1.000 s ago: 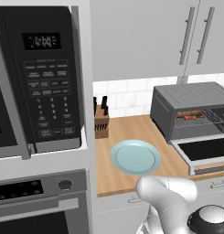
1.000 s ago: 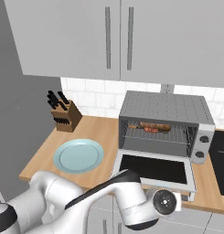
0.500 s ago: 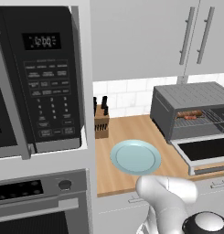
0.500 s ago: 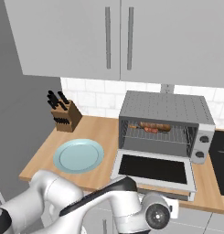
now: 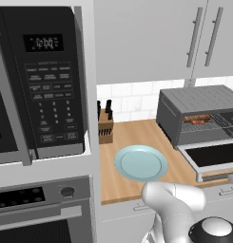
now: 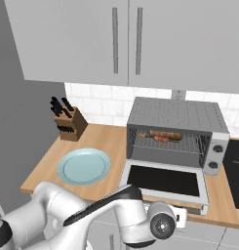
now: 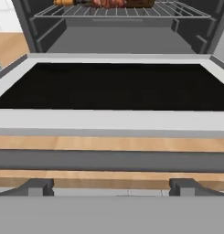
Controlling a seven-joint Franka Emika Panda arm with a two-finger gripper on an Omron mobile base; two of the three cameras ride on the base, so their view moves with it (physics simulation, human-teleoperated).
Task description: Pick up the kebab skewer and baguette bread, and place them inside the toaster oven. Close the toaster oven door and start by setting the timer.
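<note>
The tool (image 7: 111,187) was held with its jaws spread wide and nothing between them, low before the bench (image 6: 48,163) edge. Directly ahead of it, the toaster oven door (image 7: 109,87) was seen folded down flat. Beyond that, the kebab skewer (image 6: 162,139) and baguette bread (image 6: 165,134) were seen on the rack inside the toaster oven (image 6: 177,114).

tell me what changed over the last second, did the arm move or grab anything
The arm sank lower and slid left in front of the open toaster oven door; the gripper, jaws wide apart and empty, took hold of nothing. Unchanged: the door lies flat open, the kebab skewer and baguette bread sit on the rack inside the toaster oven, and the plate is bare.
</note>
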